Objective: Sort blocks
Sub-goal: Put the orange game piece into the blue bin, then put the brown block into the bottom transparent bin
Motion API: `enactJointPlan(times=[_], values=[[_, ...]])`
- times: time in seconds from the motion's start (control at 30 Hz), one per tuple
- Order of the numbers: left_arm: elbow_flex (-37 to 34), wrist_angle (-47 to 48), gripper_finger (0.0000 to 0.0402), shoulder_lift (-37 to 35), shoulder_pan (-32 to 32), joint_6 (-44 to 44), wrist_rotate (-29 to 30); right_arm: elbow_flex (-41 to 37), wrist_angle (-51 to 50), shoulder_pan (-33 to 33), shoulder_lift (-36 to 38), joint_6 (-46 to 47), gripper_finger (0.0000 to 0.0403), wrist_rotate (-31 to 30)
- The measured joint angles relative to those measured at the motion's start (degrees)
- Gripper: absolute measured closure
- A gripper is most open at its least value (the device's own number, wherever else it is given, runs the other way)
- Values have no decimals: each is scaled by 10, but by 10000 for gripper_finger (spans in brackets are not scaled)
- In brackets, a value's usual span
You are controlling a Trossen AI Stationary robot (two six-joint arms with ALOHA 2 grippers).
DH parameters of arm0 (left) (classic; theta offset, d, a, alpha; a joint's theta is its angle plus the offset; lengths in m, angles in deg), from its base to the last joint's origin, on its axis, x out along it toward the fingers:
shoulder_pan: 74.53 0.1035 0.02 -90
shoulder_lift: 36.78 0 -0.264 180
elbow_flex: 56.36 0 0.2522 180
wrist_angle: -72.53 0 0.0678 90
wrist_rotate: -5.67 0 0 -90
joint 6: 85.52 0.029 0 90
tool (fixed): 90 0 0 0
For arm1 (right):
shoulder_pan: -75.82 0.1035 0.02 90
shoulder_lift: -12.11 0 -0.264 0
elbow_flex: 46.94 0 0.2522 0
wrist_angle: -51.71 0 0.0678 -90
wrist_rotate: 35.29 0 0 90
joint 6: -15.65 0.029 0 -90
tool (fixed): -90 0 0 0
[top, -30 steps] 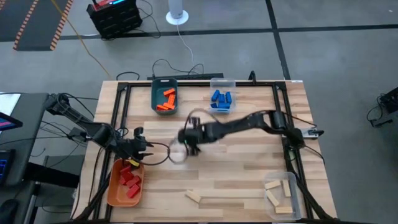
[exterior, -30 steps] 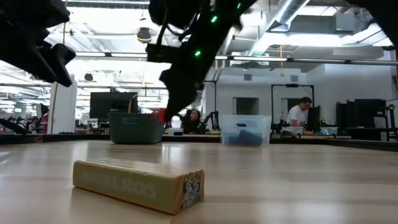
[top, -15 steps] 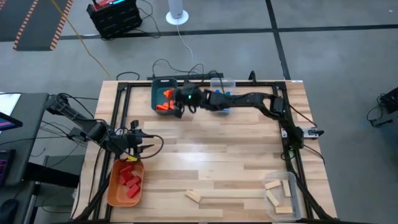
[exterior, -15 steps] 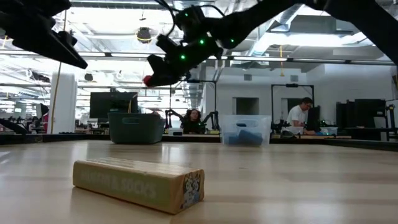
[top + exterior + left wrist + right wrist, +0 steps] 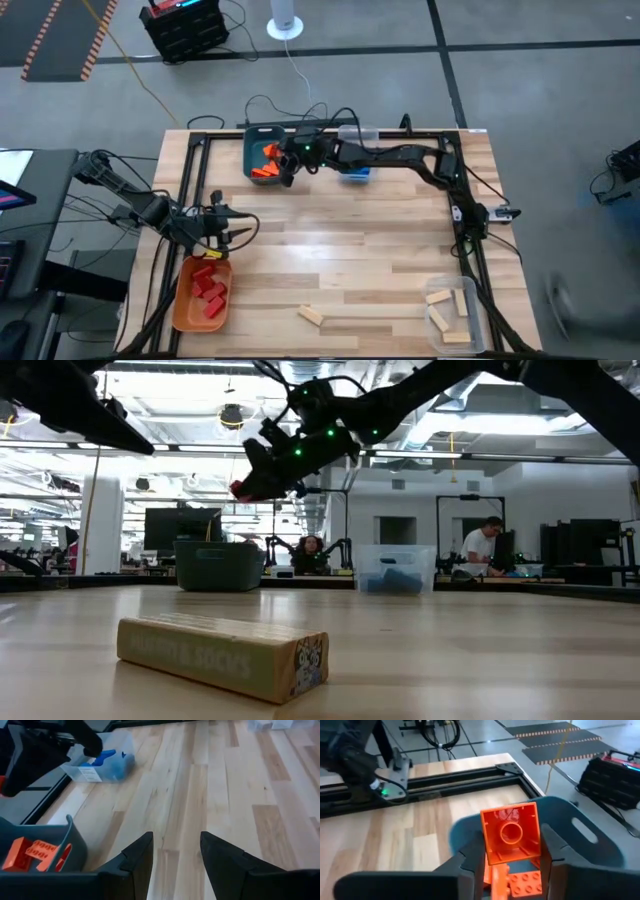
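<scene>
My right gripper (image 5: 287, 170) reaches in from the table's right and hangs over the near edge of the teal bin (image 5: 265, 155), shut on an orange block (image 5: 511, 832). The bin holds more orange blocks (image 5: 268, 160). My left gripper (image 5: 240, 228) is open with nothing between its fingers (image 5: 176, 850). It is above the table, just beyond the orange bin (image 5: 203, 293) of red blocks. A pale wooden block (image 5: 312, 316) lies flat near the front edge and shows close up in the low view (image 5: 220, 655). My right gripper pinches the orange block by two opposite sides (image 5: 485, 840) between its two fingers. The block's hollow underside faces the wrist camera. The fingers slant down from the table's right. The block sits at the fingertips (image 5: 240, 488), lifted clear above the teal bin.
A clear bin with blue blocks (image 5: 355, 160) stands at the far edge, partly under the right arm. Another clear bin (image 5: 450, 310) with wooden blocks is at the front right. Black frame rails (image 5: 190, 190) run along the table's sides. Bare wood (image 5: 340, 250) lies between the arms.
My right gripper has swung from the table's middle toward the far edge, over the teal bin. It has risen and tipped from pointing down to nearly level, carrying the orange block. My left gripper has tipped up toward level and risen a little over the orange bin's far end.
</scene>
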Motion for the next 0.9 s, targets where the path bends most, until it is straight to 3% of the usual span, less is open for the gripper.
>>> enactJointPlan(times=[0.23, 0.43, 0.57, 0.7, 0.77, 0.9], values=[[0, -7, 245, 0, 0, -10, 1, 0, 13, 12, 0, -28, 254, 9], [0, -10, 245, 0, 0, -11, 1, 0, 25, -7, 0, 9, 198, 29], [0, -10, 245, 0, 0, -15, 1, 0, 3, -15, 1, 32, 170, 75], [0, -10, 245, 0, 0, -20, -10, 0, -80, 12, 19, 23, 163, 112], [0, -10, 245, 0, 0, -16, -44, 0, -148, 36, 32, 4, 164, 116], [0, -28, 245, 7, 0, 2, -108, 0, -270, 98, 46, -2, 167, 75]])
